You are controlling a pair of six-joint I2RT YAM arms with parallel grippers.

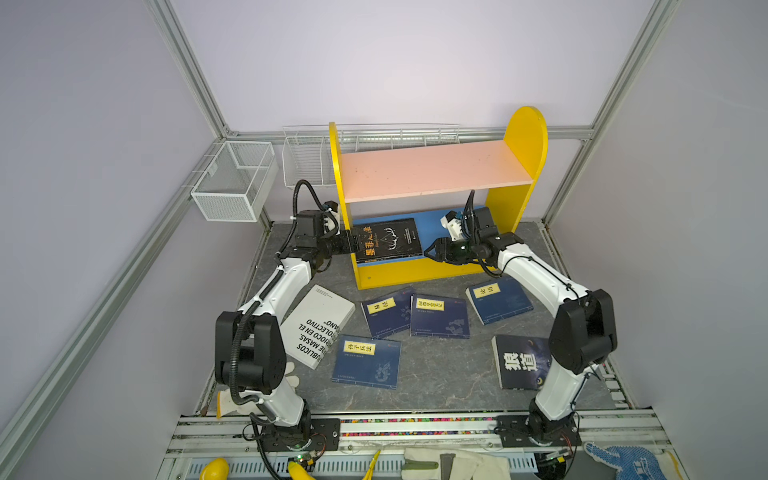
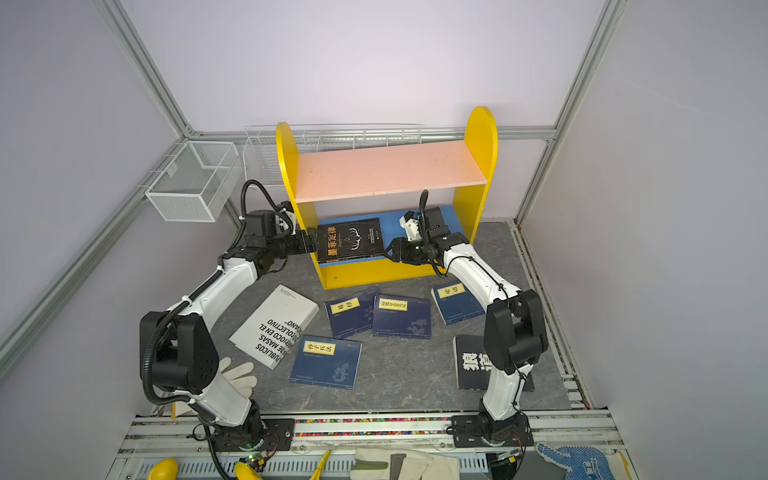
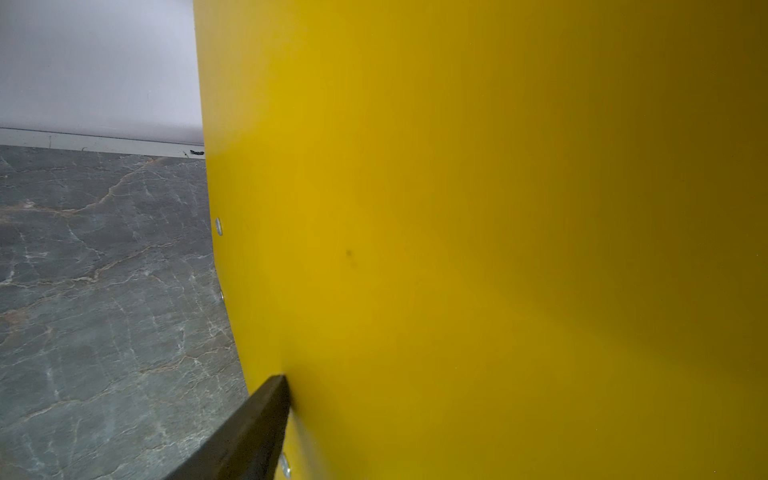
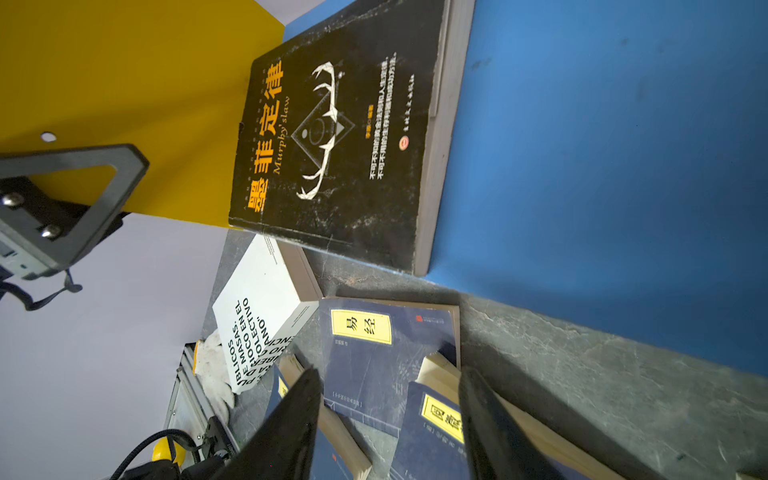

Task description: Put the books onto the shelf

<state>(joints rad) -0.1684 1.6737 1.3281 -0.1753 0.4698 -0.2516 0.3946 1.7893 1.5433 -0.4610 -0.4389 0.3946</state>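
Near edge: work gloves (image 1: pixel 455 464) lie along the front rail and are no part of the job.
Loose books: six lie flat on the surface (image 1: pixel 440 376) before the shelf (image 1: pixel 527 137): a white book (image 1: pixel 318 326), four navy books (image 1: pixel 439 316) and a wolf-eye book (image 1: pixel 519 362).
Black book (image 1: pixel 388 240): flat on the blue lower board (image 1: pixel 436 218), against the yellow side panel (image 3: pixel 457 249) on the left arm's side, its front edge about flush with the board's.
Left jaws: spread astride that panel's front edge, pinching nothing.
Right jaws: spread and empty, just off the black book's right front corner.
Step, as I judge it: seating the black book fully.
Doing it well: set the right jaws square against the book's front edge and push straight back, low and slow, until the book is fully seated. Keep the left jaws from dragging on the panel, so the shelf neither skids nor tips.
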